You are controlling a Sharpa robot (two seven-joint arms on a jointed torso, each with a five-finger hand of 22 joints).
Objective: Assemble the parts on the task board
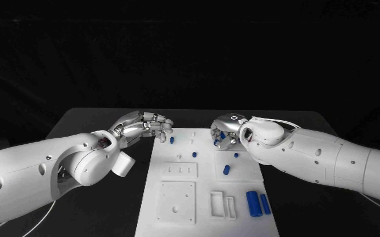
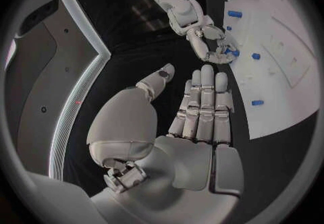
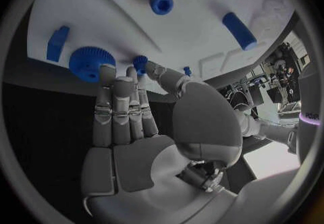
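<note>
The right hand (image 3: 132, 121), fingers curled, holds the blue gear (image 3: 90, 63) at the task board's (image 1: 207, 193) far right. The left hand (image 2: 202, 110) is held open beside the board.

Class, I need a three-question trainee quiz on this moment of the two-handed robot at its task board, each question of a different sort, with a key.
1. True or false: the left hand holds a blue part.
2. Which hand is at the blue gear? A) left B) right
3. Fill in: the task board lies on a ___ table.

Key: 1 false, its fingers are extended and it holds nothing. 2 B, its fingers are curled around the gear. 3 black.
</note>
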